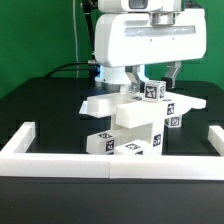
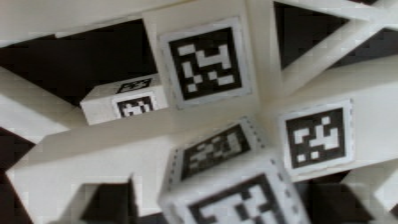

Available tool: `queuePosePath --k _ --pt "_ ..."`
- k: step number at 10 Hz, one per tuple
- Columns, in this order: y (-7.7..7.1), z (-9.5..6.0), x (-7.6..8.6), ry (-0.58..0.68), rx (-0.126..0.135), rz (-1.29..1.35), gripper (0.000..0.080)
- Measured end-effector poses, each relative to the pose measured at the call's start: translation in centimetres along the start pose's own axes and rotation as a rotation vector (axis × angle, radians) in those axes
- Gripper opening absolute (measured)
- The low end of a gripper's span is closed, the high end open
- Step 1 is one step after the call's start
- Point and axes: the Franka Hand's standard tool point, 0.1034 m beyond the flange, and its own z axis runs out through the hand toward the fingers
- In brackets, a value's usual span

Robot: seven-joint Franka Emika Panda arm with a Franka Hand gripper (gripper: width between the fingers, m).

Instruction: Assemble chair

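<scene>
White rail (image 1: 60,166) on black table (image 1: 45,105)

The exterior view stands in front of the black table (image 1: 40,105), just outside the white rail (image 1: 110,162). It faces the arm (image 1: 145,40) head-on from a little above, at middle distance. The wrist view looks from very near onto the tagged chair parts (image 2: 199,62), which fill its frame. Both views share those parts.

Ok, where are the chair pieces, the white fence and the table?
chair pieces (image 1: 135,118): exterior view, big white block in the pile's middle.
white fence (image 1: 110,166): exterior view, middle of its front bar.
table (image 1: 45,100): exterior view, bare black top.
</scene>
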Motion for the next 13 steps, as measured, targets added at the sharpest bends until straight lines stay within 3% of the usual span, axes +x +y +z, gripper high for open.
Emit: queuePosePath --k 1,13 --pt "0.01 0.0 0.0 0.0 0.0 0.034 0.0283" --pt "-0.06 0.06 0.01 0.0 0.002 0.859 0.0288"
